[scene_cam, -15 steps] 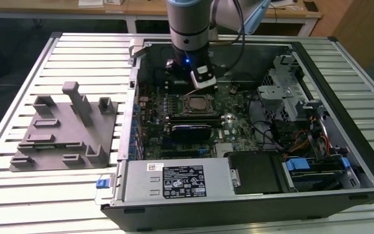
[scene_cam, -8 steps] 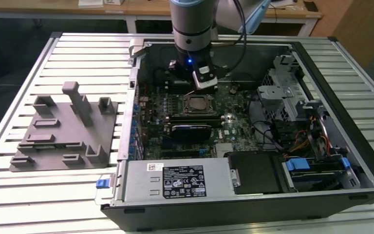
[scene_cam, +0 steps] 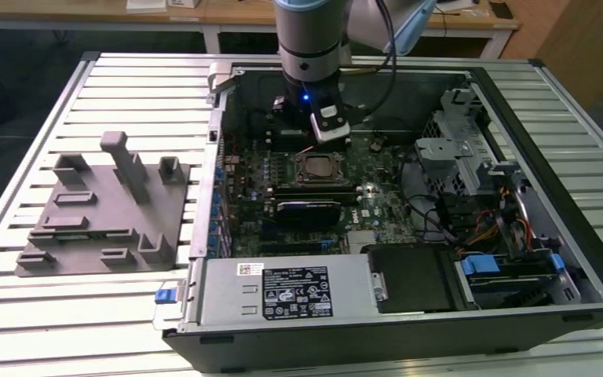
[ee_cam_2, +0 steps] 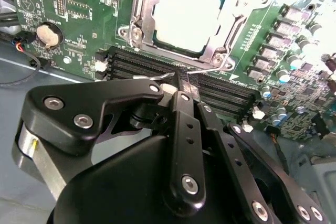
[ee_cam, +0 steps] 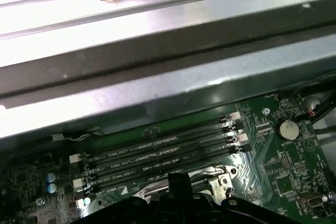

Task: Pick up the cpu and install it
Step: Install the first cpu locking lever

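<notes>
Sitting in the dark metal-bordered socket frame (ee_cam_2: 186, 19) at the second wrist view's top centre, the flat square silvery-topped cpu (ee_cam_2: 185, 17) looks placed already. Black tool (ee_cam_2: 178, 85) hovers just beside it, fingers seemingly together and empty; clamping looks unfinished.

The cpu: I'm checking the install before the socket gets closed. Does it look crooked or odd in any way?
Nothing stands out. In the second wrist view the cpu lies flat and square inside the socket frame, its edges parallel to the frame. The gripper sits apart from it, over the memory slots.
</notes>
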Robot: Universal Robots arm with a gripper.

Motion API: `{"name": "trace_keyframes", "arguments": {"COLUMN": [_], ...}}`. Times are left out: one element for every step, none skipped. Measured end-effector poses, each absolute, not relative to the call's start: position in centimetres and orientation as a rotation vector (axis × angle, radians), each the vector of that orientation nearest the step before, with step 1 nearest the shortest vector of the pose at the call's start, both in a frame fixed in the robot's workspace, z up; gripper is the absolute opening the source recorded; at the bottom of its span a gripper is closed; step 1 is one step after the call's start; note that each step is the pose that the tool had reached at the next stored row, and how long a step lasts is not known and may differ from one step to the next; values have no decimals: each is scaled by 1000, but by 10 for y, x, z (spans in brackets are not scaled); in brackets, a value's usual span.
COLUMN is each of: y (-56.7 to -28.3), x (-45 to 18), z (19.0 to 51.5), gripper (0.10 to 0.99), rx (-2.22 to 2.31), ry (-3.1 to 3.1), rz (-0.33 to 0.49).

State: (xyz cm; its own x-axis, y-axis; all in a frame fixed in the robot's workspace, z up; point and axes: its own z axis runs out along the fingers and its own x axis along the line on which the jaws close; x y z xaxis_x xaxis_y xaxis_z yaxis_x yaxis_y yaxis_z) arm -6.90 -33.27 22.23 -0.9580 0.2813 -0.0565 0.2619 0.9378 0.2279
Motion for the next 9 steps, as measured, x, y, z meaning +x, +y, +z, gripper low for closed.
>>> {"name": "trace_keyframes", "arguments": {"y": [-331,-329,-328,-326,-326,-325,-324,-324,-323], "x": [-69,-68,-67,-66,-65,-63,-62,-60,-59], "z": [222,222,221,221,220,220,219,219,218], "gripper": [106,106,106,106,106,106,106,106,106], "rx": [422,422,423,424,426,428,430,432,434], "ry": [3006,3006,3006,3005,3005,3005,3004,3004,3003], "rz": [334,330,326,321,317,314,310,307,304]}}
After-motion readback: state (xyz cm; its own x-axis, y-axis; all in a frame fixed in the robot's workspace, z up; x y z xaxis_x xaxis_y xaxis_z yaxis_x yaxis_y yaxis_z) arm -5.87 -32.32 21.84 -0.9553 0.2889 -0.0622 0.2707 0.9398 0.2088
